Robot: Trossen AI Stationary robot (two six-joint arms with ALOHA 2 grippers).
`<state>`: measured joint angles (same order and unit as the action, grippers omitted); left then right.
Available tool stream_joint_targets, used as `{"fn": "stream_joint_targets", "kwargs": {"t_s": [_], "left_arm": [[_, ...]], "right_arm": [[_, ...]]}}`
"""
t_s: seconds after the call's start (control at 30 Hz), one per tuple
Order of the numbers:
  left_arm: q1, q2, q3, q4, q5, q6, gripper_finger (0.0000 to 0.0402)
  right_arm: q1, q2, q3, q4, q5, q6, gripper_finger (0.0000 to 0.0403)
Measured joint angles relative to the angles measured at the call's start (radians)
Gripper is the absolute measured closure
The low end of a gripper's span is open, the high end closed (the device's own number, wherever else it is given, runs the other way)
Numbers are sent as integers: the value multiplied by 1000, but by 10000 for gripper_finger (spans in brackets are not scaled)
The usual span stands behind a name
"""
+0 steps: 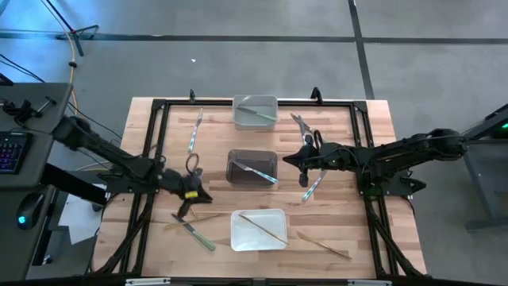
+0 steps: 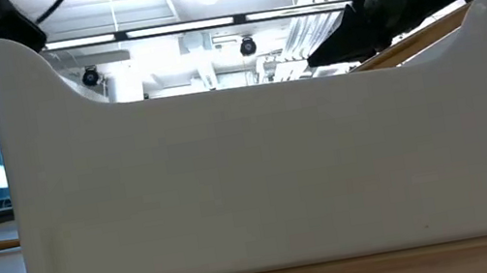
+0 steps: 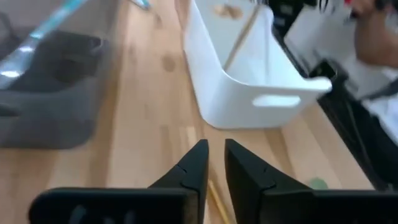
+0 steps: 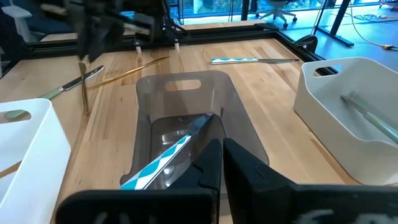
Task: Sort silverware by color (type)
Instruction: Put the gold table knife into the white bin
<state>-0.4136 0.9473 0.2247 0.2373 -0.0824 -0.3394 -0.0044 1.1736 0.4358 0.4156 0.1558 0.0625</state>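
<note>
Overhead, scattered silverware (image 1: 195,132); low view shows white bin (image 2: 269,172).

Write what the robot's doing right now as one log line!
left gripper: over table near wooden utensils | right gripper: shut, beside dark bin | dark bin: blue-silver utensil inside

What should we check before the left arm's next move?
1. Left gripper above the wooden utensil on the table: ok.
2. Green knife apart from that wooden utensil: cannot tell.
3. White bin holds wooden pieces only: ok.
4. Dark bin holds only a blue-silver piece: ok.
5. Right gripper shut, at the dark bin, away from the left arm: ok.
6. All silverware binned: not ok, several pieces lie loose.
</note>
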Motion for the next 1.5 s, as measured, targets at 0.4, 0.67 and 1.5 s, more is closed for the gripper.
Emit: {"fn": "stream_joint_targets", "kwargs": {"t_s": [0.4,0.67,1.5], "left_arm": [[-145,445,357,-376,-136,-160,280],[-166,611,522,-666,-125,-279,275],[-168,682,535,-710,45,-252,390]], "right_arm": [[0,0,0,-10,-1,-17,403],[0,0,0,-17,-2,-44,403],[0,0,0,-34,-2,-44,403]]}}
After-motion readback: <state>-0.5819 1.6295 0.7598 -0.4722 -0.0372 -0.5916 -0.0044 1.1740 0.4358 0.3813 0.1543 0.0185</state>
